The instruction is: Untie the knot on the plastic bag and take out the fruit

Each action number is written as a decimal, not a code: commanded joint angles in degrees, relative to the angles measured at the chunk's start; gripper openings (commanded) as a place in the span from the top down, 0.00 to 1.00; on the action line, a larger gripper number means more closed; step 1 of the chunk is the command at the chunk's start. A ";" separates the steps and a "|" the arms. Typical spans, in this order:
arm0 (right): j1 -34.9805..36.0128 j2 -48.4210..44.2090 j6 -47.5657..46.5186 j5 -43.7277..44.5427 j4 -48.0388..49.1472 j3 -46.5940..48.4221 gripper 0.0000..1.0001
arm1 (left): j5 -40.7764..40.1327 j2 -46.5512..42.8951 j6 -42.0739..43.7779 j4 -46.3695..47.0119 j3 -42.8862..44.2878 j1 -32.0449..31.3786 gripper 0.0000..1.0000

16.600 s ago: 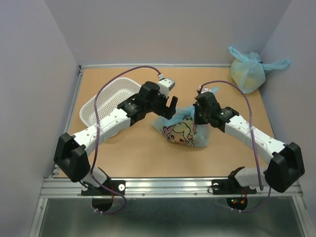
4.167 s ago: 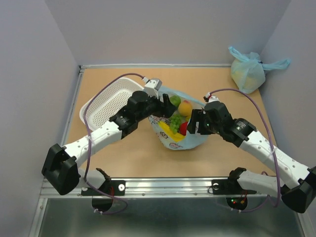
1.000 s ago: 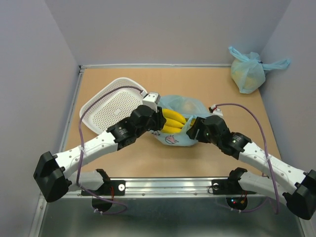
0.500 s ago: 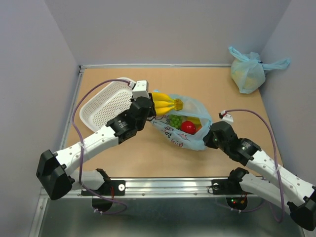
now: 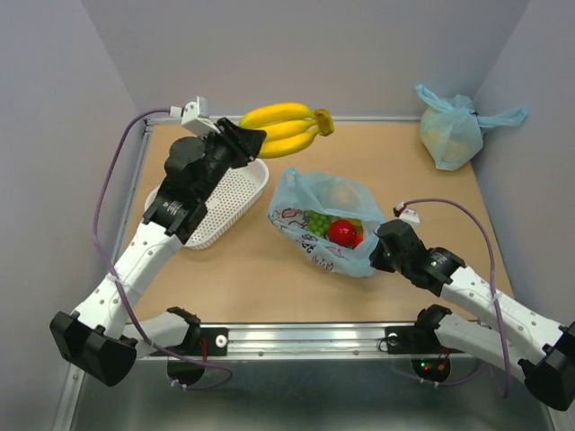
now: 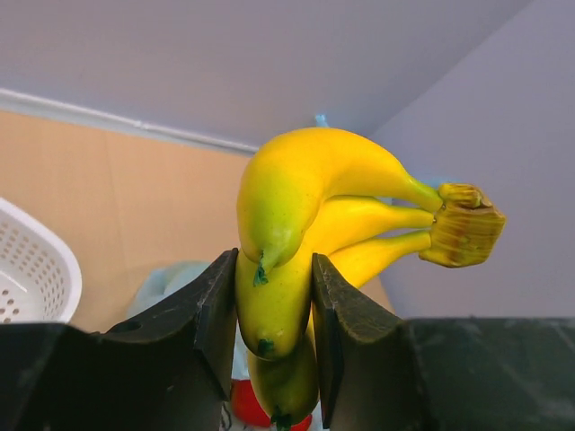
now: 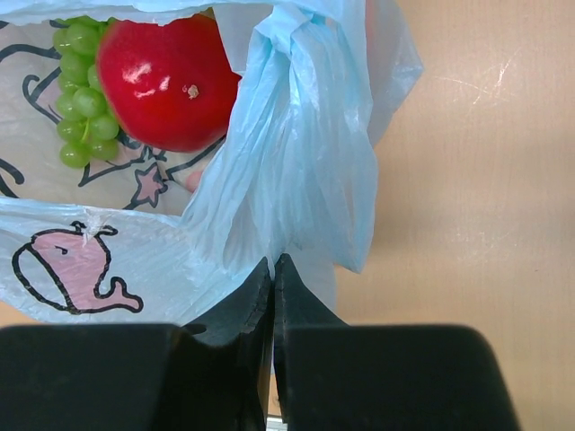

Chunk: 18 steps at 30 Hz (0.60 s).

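My right claw (image 7: 272,274) sits nearest the front edge of the worktop (image 5: 260,278). Its two fingers are pressed together on a gathered fold of the plastic bag (image 5: 314,253), at the bag's right side. The bag lies on the worktop just beyond, printed side up, with a pink whale and star drawings showing on the plastic. Its mouth gapes open upward. Inside it, a red apple (image 7: 166,81) rests against a cluster of green grapes (image 7: 79,99), the grapes on the apple's left. A pale rounded shape shows through the plastic farther back, and I cannot tell which fruit it is.

A white basket (image 5: 229,199) stands to the left of the bag and apart from it, partly hidden under my left arm. My left claw (image 6: 274,305) is lifted clear of the worktop beyond the basket. It is clamped on the banana bunch (image 5: 286,123), with the brown stem end pointing right. A plain light blue bag (image 5: 449,133) stands in the far right corner with its handles tied.
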 commanded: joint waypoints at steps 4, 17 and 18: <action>0.04 -1.33 -0.01 2.18 -0.42 0.06 0.95 | 5.34 -2.68 -3.13 3.65 -2.16 13.60 1.00; -0.04 -2.74 -2.21 1.04 -0.24 0.94 0.95 | -9.72 9.52 1.01 12.06 -18.78 30.06 0.82; -0.04 -2.65 -2.56 0.95 -0.16 1.03 0.95 | -7.53 12.06 0.66 12.95 -18.51 32.50 0.75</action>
